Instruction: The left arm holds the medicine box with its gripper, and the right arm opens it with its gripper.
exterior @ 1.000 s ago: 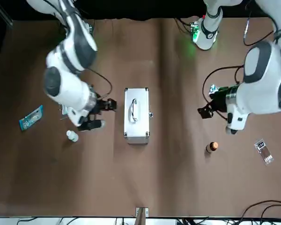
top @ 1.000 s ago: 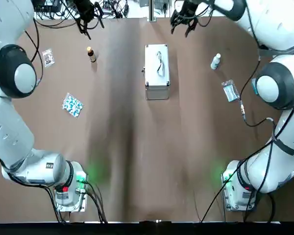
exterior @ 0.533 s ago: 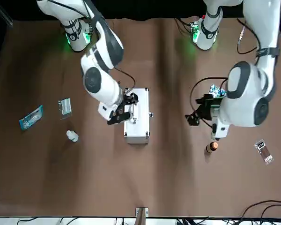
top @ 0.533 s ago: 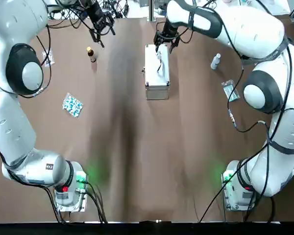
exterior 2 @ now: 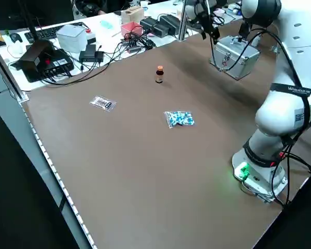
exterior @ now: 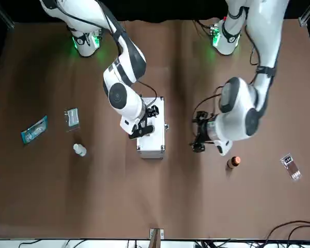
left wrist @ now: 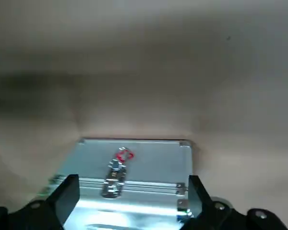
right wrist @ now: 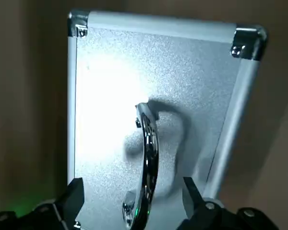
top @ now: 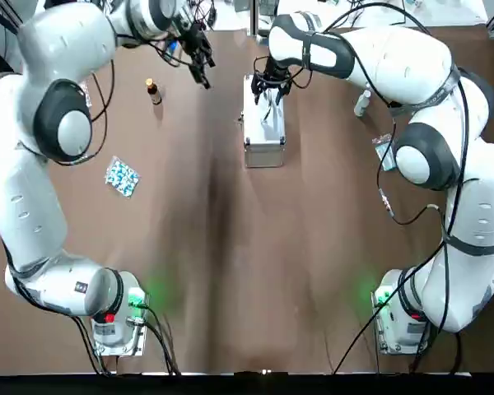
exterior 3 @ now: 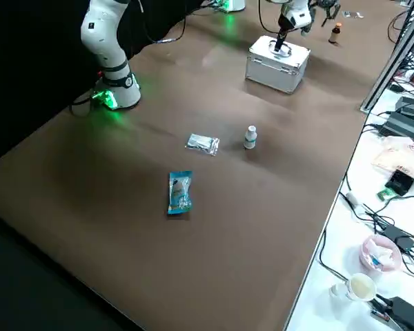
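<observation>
Lying shut, silver medicine box (top: 263,132), handle (right wrist: 148,153) up; left gripper (top: 202,70), right gripper (top: 272,85) fingers spread.

The medicine box (top: 263,122) sits far back on the desk (top: 230,271). A small bottle (top: 153,90) and blister pack (top: 122,176) lie left of it, a second bottle (top: 361,103) and sachet (top: 386,152) right.

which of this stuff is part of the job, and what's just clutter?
Job: medicine box; left gripper, open beside it; right gripper, open over its handle.
Clutter: brown bottle, white bottle, blister pack, blue pouch, clear sachet, small packet.
</observation>
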Robot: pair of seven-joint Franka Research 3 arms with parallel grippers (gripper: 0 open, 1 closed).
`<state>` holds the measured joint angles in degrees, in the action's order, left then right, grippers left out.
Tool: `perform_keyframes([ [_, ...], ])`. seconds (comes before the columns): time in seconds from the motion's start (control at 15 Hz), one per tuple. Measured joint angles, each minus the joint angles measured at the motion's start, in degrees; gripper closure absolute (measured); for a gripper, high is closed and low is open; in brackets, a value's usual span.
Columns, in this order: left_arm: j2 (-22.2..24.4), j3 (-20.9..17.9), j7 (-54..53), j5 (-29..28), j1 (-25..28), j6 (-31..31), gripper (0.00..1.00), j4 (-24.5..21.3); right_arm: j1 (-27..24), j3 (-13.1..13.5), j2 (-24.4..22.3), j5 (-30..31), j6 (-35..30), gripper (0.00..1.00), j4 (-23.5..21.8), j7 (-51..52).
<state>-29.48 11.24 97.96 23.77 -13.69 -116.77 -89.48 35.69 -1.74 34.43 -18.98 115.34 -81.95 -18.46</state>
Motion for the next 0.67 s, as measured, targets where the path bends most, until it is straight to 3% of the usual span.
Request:
perform_keyframes([
  [0.07, -2.4, 0.1, 4.3, 0.0, -2.6, -4.0, 0.0, -0.2, 0.0, 0.0, 0.2, 0.0, 0.1, 0.1, 0.0, -0.5],
  [0.33, -7.2, 0.2, 6.0, 0.7, -6.0, -9.0, 0.0, -0.4, 0.0, 0.1, 0.2, 0.0, 0.2, 0.13, 0.2, -3.0],
  [0.67, -9.3, 0.4, 10.2, 0.9, -9.5, -14.2, 0.0, -1.7, 0.2, 0.1, 0.2, -0.1, 0.3, 0.16, 0.4, -5.4],
])
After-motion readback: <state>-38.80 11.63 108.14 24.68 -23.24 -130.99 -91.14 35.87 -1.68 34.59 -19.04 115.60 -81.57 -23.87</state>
